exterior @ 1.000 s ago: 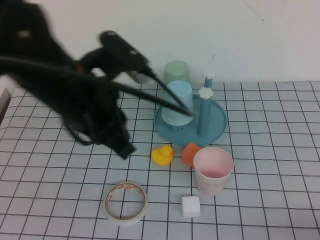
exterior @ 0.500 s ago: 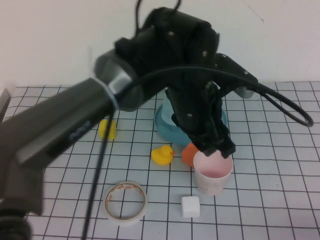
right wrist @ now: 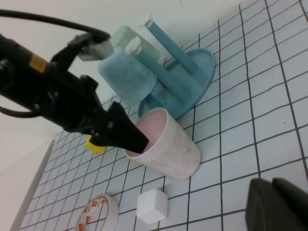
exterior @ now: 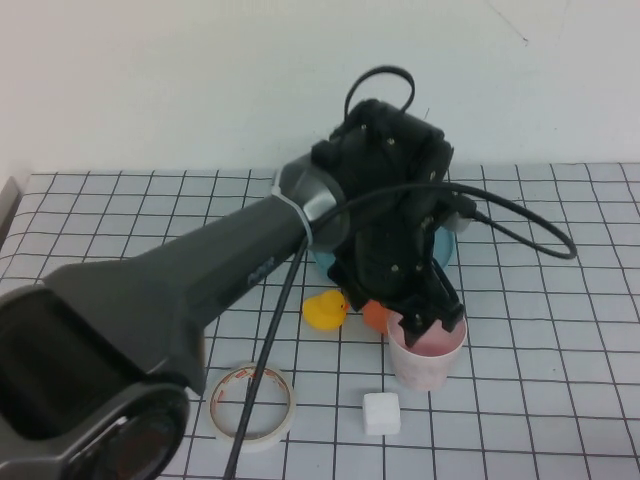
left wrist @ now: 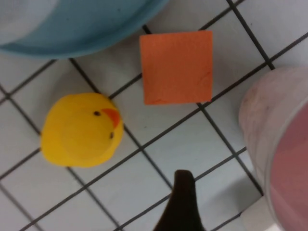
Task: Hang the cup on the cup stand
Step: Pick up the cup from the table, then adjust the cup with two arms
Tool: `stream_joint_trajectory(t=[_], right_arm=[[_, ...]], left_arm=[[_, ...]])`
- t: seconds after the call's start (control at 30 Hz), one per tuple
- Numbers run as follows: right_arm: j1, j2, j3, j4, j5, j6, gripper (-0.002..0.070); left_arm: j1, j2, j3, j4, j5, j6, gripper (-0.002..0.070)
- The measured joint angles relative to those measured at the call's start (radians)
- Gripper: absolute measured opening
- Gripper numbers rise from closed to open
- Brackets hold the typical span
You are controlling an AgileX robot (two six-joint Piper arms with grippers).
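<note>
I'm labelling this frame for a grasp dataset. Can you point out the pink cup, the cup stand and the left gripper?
pink cup point(exterior: 425, 368): high view, on its outer side wall.
cup stand point(right wrist: 199, 67): right wrist view, on the tray's rim.
left gripper point(exterior: 428, 322): high view, midway between its open fingers at the cup's rim.

From where I stand nothing can be read: the red printing on the tape roll point(exterior: 251, 404) and the marks on the left arm point(exterior: 262, 268) stay illegible.
</note>
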Motion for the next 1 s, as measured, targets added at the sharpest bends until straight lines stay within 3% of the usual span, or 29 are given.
stream_joint_trajectory(t=[0.17, 0.27, 0.47, 0.53, 0.77, 1.0], right_arm=[[0.000, 0.000, 0.000, 0.006, 0.002, -0.012, -0.0001], [0.000, 0.000, 0.000, 0.008, 0.002, -0.012, -0.0001], [0.000, 0.000, 0.000, 0.008, 0.004, -0.012, -0.0001], [0.000, 0.000, 0.000, 0.008, 0.004, -0.012, -0.0001], [0.000, 0.000, 0.000, 0.009, 0.010, -0.012, -0.0001], [0.000, 0.000, 0.000, 0.010, 0.016, -0.012, -0.0001]], left_arm=[[0.004, 0.044, 0.000, -0.034, -0.030, -0.023, 0.0529], [0.004, 0.058, 0.000, -0.040, -0.046, -0.028, 0.0450], [0.004, 0.061, -0.002, -0.017, -0.051, -0.021, 0.0113], [0.004, 0.061, -0.002, -0.015, -0.051, -0.014, 0.0048], [0.004, 0.028, -0.006, -0.016, -0.061, 0.051, 0.0007], [0.004, -0.167, -0.001, 0.122, -0.096, 0.109, 0.0006]])
